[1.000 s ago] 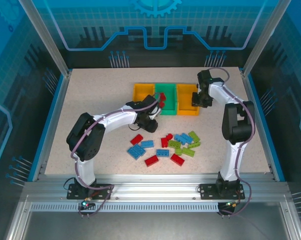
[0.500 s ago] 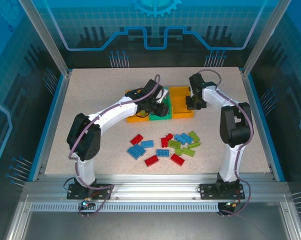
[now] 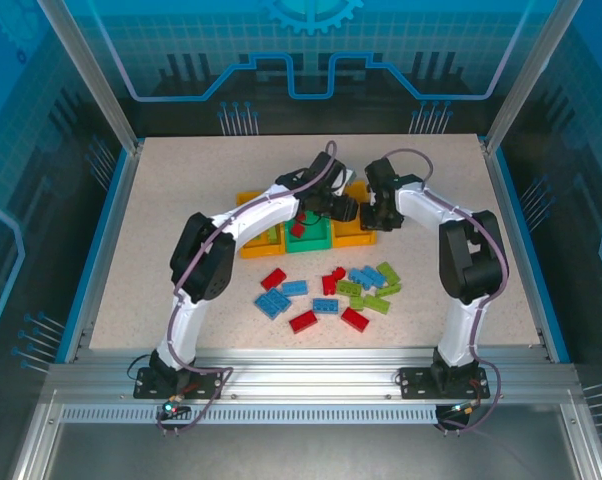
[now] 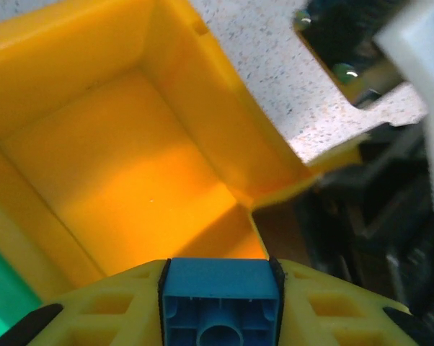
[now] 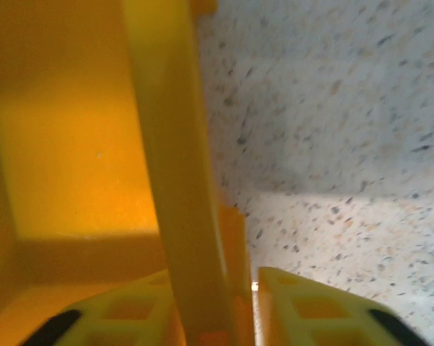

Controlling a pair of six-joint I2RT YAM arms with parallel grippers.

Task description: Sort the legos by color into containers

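My left gripper (image 4: 218, 272) is shut on a blue lego (image 4: 219, 285) and hangs over the inside of the right yellow container (image 4: 109, 158). From above, the left gripper (image 3: 348, 208) sits over that container (image 3: 354, 234). My right gripper (image 5: 211, 277) straddles the container's outer wall (image 5: 170, 144), and a thin gap shows beside its right finger. Seen from above, the right gripper (image 3: 374, 217) stands close beside the left one. The green container (image 3: 313, 241) holds a red lego (image 3: 299, 228). Several red, blue and green legos (image 3: 331, 295) lie loose on the table.
The left yellow container (image 3: 253, 241) ends the row, which sits askew at mid-table. Both wrists crowd together over the right container. Bare speckled table (image 3: 181, 200) lies to the left and behind. Blue rails (image 3: 521, 240) edge the table.
The row of containers has slid left and nearer, with the right gripper on its wall. My left arm swung right with the blue lego. The right jaws are about as open as before.
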